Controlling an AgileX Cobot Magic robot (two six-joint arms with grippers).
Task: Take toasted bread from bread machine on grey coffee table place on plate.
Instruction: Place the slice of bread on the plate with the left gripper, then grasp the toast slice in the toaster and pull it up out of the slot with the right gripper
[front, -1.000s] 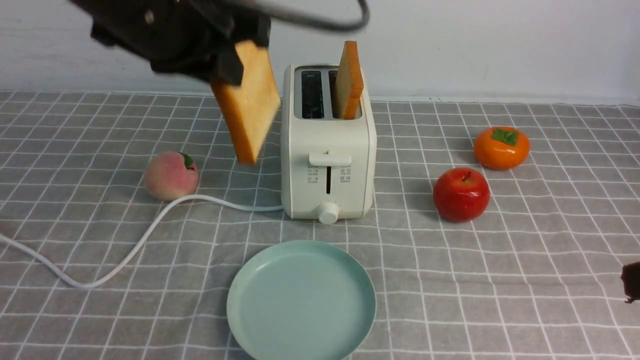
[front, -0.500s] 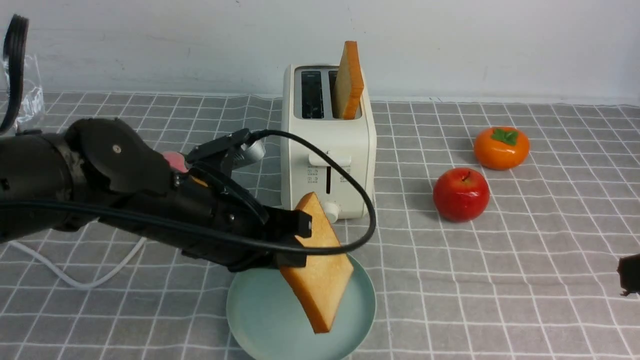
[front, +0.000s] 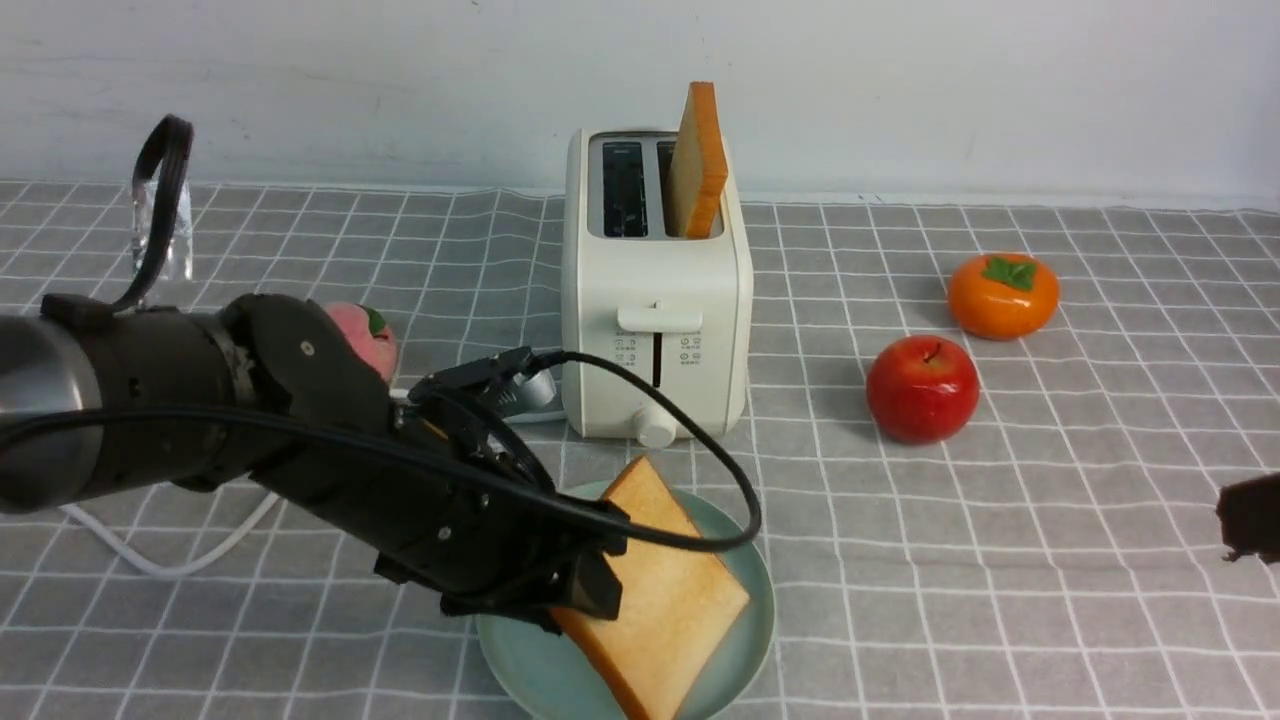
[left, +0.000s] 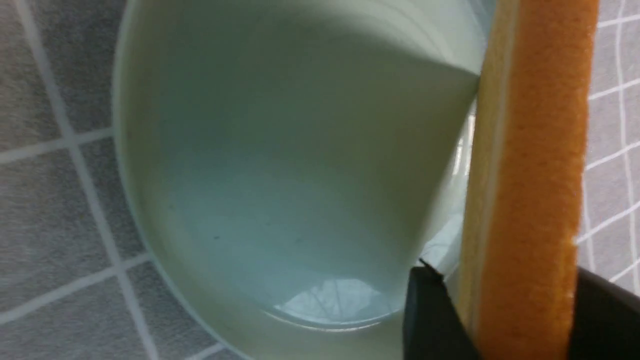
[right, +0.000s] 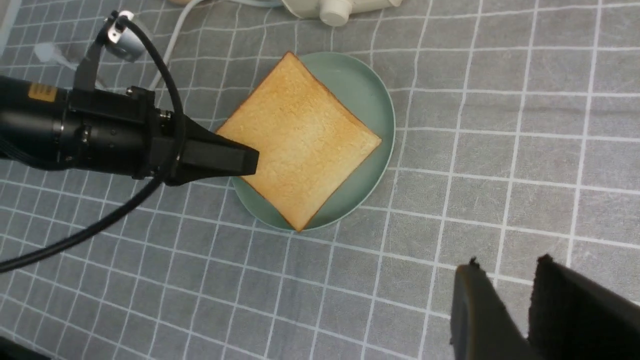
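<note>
The toasted bread (front: 670, 575) rests on the plate (front: 520, 662) before the bread machine (front: 655, 300).

No legible text anywhere. Bread machine (front: 655, 300) front: tiny grey marks (front: 626, 350) on either side of the lever slot, too small to read. Yellow sticker (right: 42, 91) on the left arm (right: 75, 132), seen from the right wrist: print blurred, unreadable.
</note>
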